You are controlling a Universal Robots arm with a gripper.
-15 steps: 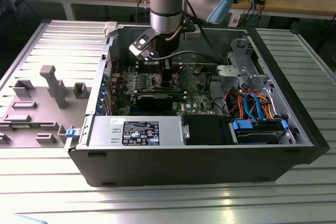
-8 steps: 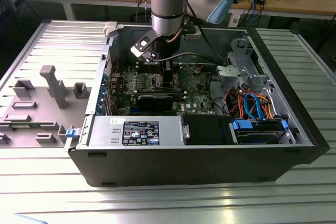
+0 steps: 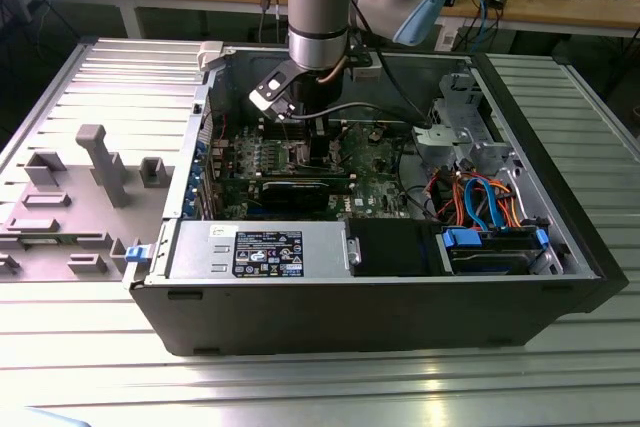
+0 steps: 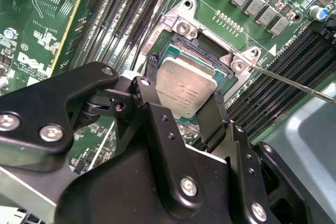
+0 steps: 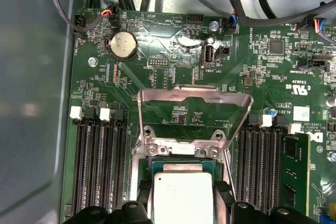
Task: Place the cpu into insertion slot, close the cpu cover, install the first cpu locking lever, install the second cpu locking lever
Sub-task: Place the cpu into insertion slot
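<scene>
The cpu [image 4: 184,90] is a silvery-tan square held between my gripper's [image 4: 185,83] two black fingers [image 4: 152,66], which are shut against its opposite edges. It sits level at the insertion slot [image 4: 185,25], within the slot's silver rim; whether it is fully seated I cannot tell. In the first wrist view the cpu [image 5: 181,199] lies just short of the hinge bar of the slot [image 5: 181,150], and the cpu cover [image 5: 194,96] stands swung open beyond it. A thin silver locking lever [image 4: 294,83] sticks out free beside the slot. In the exterior view the gripper [image 3: 318,135] reaches down into the computer case [image 3: 360,317].
Long black memory slots [image 5: 97,166] flank the socket on both sides. A coin battery [image 5: 123,44] and cables lie beyond the cover. In the exterior view, a black expansion card [image 3: 290,187], a power supply [image 3: 262,249], blue and orange cables [image 3: 480,197] and a grey fixture [image 3: 100,162].
</scene>
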